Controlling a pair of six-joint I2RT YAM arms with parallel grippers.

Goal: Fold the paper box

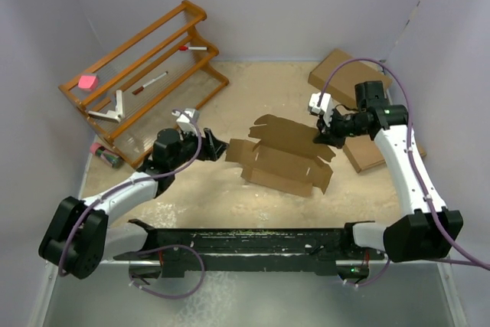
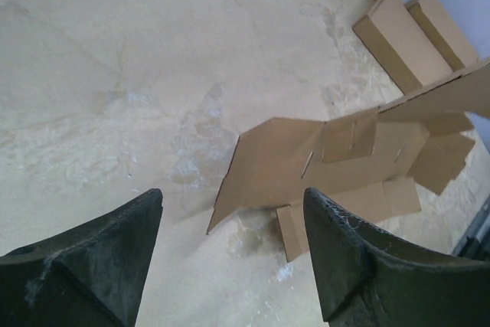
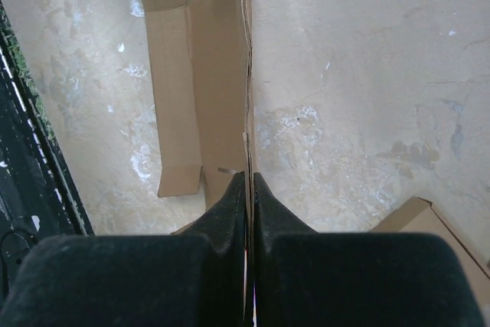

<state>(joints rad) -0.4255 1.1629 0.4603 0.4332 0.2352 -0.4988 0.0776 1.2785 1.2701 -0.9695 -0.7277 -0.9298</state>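
At ctr, R claw [image 1: 321, 138] pinches box [image 1: 283, 160].

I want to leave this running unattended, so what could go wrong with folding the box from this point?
1. The right gripper pinches the paper box only at the thin edge of one flap. A pull might slip off or tear it.
2. The left gripper is open and off the sheet, so nothing pins it down. The whole sheet may slide or lift instead of creasing.
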